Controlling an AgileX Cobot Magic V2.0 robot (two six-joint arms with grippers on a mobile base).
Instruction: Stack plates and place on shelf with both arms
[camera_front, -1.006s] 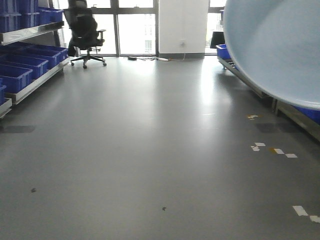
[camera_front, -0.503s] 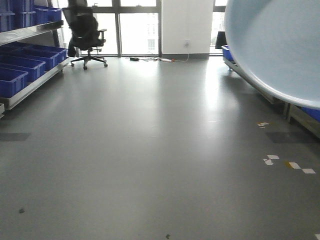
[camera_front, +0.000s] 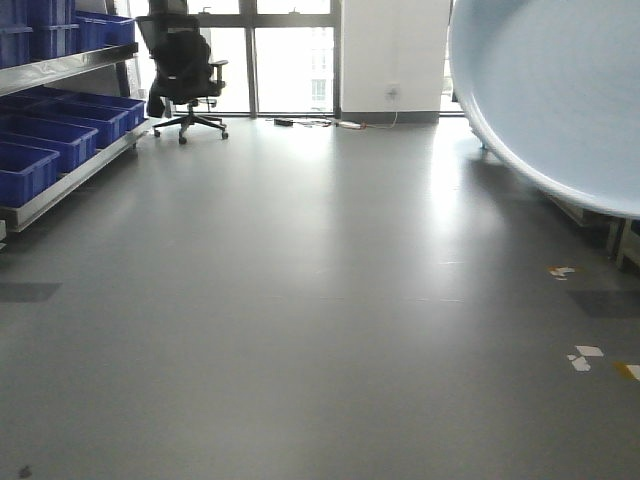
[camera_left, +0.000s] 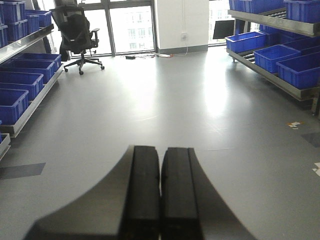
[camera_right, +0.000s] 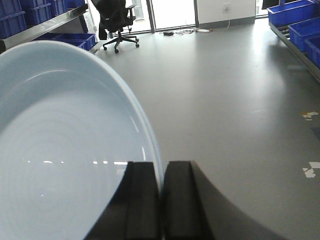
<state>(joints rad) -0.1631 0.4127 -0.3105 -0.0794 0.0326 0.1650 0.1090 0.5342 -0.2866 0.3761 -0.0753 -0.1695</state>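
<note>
A large pale-blue plate with faint concentric rings fills the left of the right wrist view, held up on edge. My right gripper is shut on its rim, one finger inside the plate and one behind it. The same plate covers the upper right corner of the front view, well above the floor. My left gripper is shut with nothing in it, its fingers pressed together above bare grey floor. A metal shelf with blue bins runs along the left.
A second rack of blue bins lines the right side. A black office chair stands by the far windows. A white wall is between the windows. White tape marks lie on the floor at right.
The front view has shifted: chair and wall slid right, the floor tape marks moved down and right, and the left rack drew nearer. The plate stays fixed in the view's upper right.
</note>
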